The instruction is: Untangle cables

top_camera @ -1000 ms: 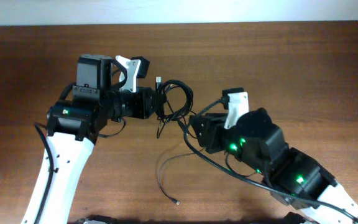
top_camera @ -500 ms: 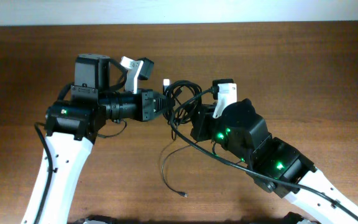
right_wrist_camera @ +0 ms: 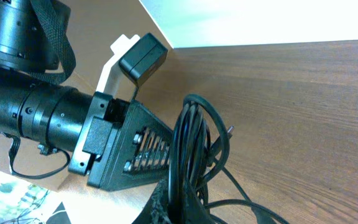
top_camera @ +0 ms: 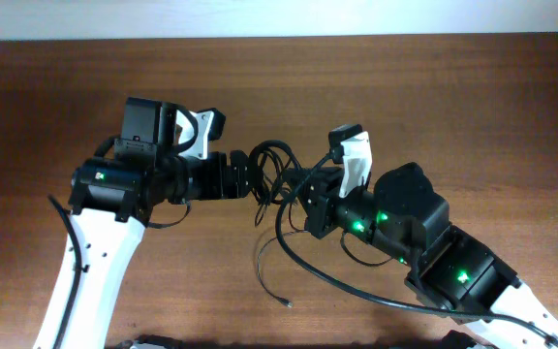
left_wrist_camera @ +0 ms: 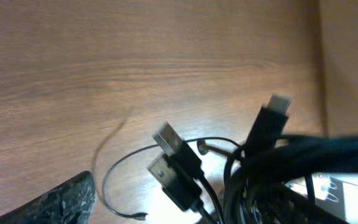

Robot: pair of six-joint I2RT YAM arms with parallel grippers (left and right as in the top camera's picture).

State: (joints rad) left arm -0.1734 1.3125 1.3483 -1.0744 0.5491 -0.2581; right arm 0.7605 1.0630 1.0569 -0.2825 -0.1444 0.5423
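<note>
Cables (top_camera: pixel 277 167) hanging in tangled bunch above bench (top_camera: pixel 453 97); one strand (top_camera: pixel 260 267) trailing on wood. Right pincer (right_wrist_camera: pixel 178 210) clenching bunch; left pincer (top_camera: pixel 252 174) standing released just beside it. Wires looking light, floppy, snag-prone; gripping near plug (left_wrist_camera: pixel 176 146) seeming safest, not mid-loop.

Work surface is a dark brown wooden table (top_camera: pixel 473 87), its grain running lengthwise. A pale strip (top_camera: pixel 279 15) (apparently a wall) borders its far edge. Lighting is even.

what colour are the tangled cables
Black; the cables show best in the left wrist view.
</note>
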